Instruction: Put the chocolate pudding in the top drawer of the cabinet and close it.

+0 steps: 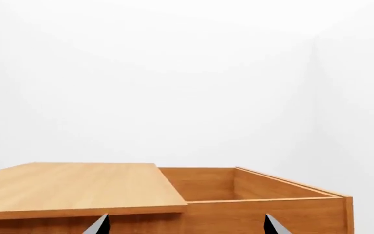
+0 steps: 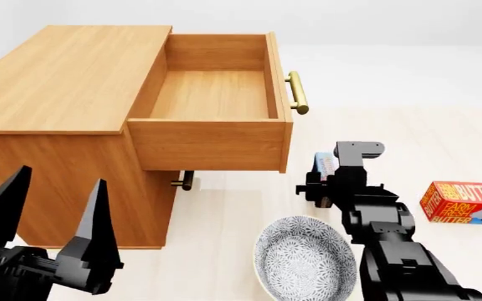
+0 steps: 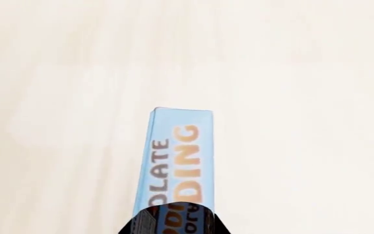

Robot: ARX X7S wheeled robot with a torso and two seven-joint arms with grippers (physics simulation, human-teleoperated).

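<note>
The orange-red box [image 2: 462, 203] reads "BUTTER" (smaller "FARM FRESH"); the chocolate pudding [image 3: 176, 168] shows "…OLATE …DING".

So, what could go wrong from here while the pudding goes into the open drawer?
1. The right tool seems to grip the pudding only near one end, so the box may tilt or slip.
2. The pudding sits lower than the drawer front, near its handle; it may hit them on the way up.
3. The bowl is close beside the right arm and could be knocked.
</note>
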